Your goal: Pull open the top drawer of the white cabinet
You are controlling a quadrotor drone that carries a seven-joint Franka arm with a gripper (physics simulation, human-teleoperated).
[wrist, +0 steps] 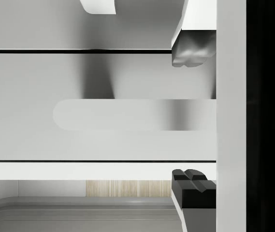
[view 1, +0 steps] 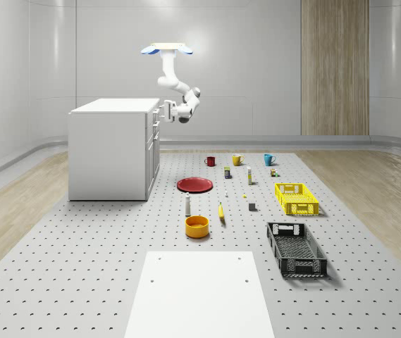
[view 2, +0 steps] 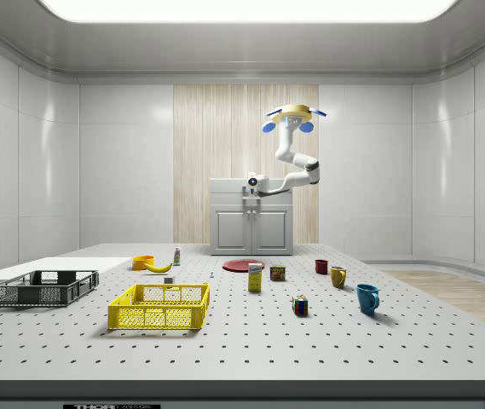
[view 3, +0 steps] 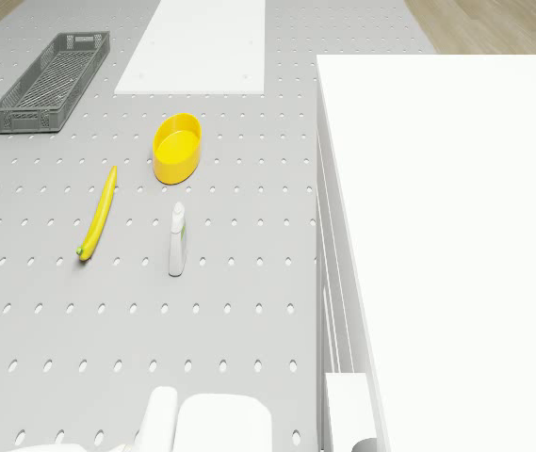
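We identify the drone point(view 1: 167, 48) as a flat disc-shaped body with a pale yellow upper face and blue rotor pods at its sides. The Franka arm point(view 1: 174, 83) has rounded white link shells with dark grey joint bands. On the gripper point(wrist: 194, 116), we note white finger bodies, one tipped with a grey pad and one with a black pad.

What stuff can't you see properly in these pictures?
The drone hovers by the white cabinet's front.
- Wrist view: one end of the handle is hidden behind a white strip, past the open gripper.
- Side view: the gripper covers the handle.
- Whole-scene view: the top drawer is edge-on, so any gap cannot be told.
- Whole-scene view: the bits past the red plate are too small to name.
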